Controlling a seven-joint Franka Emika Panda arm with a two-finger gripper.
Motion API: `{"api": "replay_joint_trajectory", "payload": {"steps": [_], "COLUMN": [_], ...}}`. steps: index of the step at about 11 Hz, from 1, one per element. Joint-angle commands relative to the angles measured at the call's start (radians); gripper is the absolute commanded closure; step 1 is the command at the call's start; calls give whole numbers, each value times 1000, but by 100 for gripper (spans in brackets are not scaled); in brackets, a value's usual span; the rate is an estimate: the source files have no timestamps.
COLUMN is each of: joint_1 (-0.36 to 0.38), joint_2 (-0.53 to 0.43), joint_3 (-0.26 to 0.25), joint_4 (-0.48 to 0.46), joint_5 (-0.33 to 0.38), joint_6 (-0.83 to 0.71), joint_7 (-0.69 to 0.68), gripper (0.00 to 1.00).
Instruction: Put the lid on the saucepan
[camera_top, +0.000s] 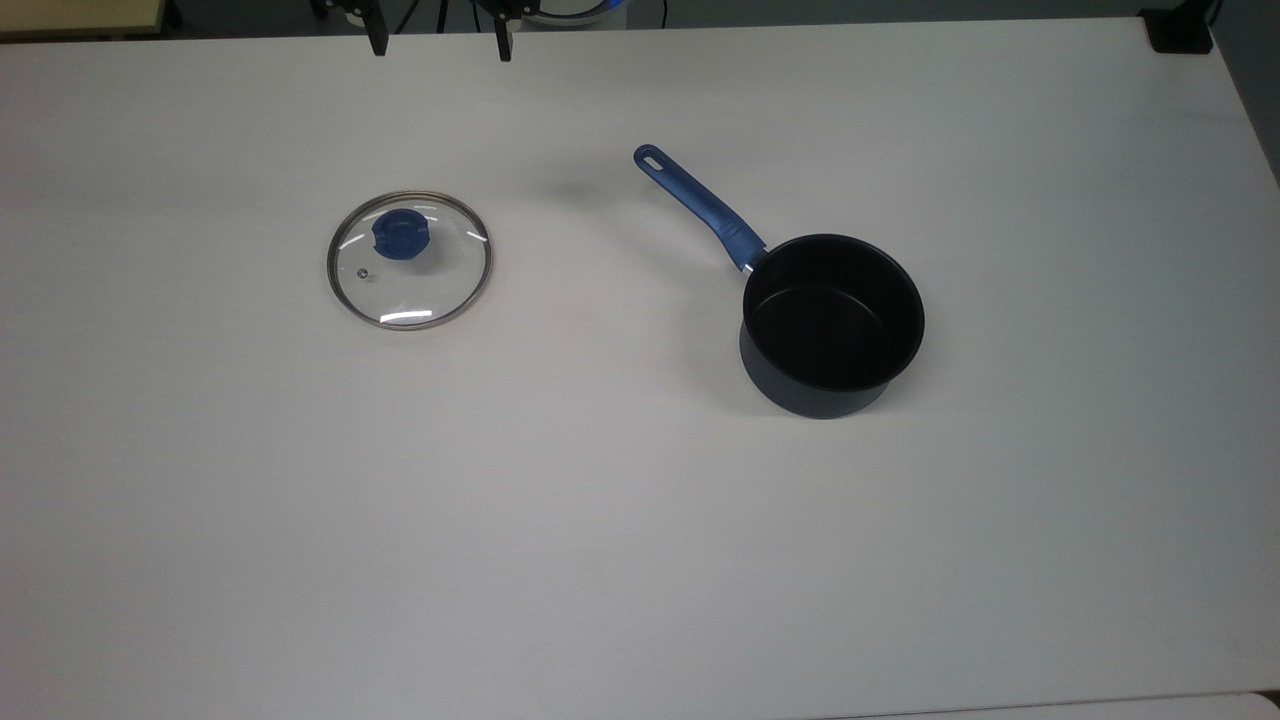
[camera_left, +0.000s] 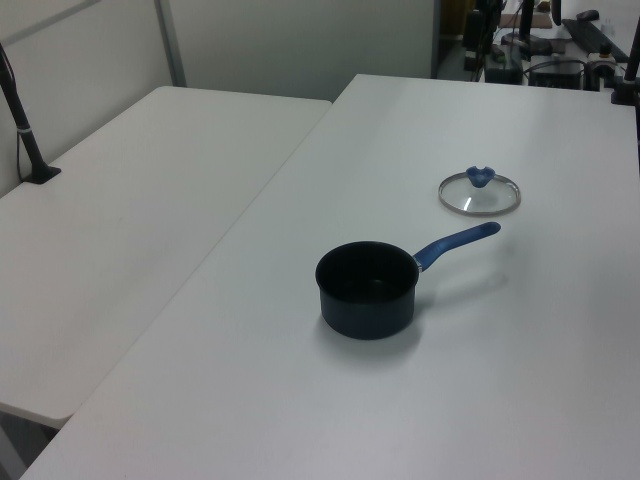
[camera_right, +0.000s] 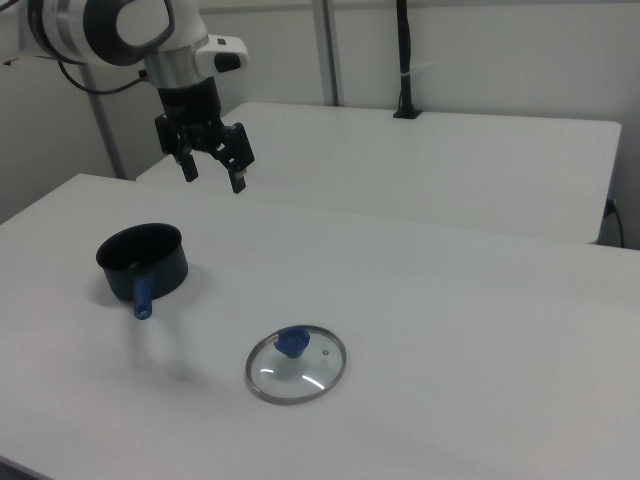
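One gripper (camera_right: 211, 168) hanging spread and empty; lid (camera_right: 296, 363) lying flat on table (camera_right: 480, 330), roughly five o'clock from it in right view, well apart from saucepan (camera_right: 142, 262), knob (camera_right: 292, 342) up.

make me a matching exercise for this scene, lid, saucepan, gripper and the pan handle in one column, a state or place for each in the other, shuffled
Column one:
1. lid
2. saucepan
3. gripper
4. saucepan handle

Column two:
A. open, in the air above the table, holding nothing
B. upright and uncovered, black inside
C. lying flat on the table, blue knob up
D. blue, pointing toward the top view's upper left

Pairs: 1-C, 2-B, 3-A, 4-D
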Motion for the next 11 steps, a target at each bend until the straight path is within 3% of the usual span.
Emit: {"api": "replay_joint_trajectory", "payload": {"steps": [1, 9, 10, 11], "joint_1": [5, 5, 5, 5], "joint_2": [-16, -16, -16, -11], "joint_3": [-6, -6, -7, -6], "joint_4": [-14, -19, -28, -46], "joint_5": [13, 13, 2, -8], "joint_6": [13, 16, 10, 13], "joint_7": [-19, -36, -97, -264], "gripper": [0, 0, 0, 0]}}
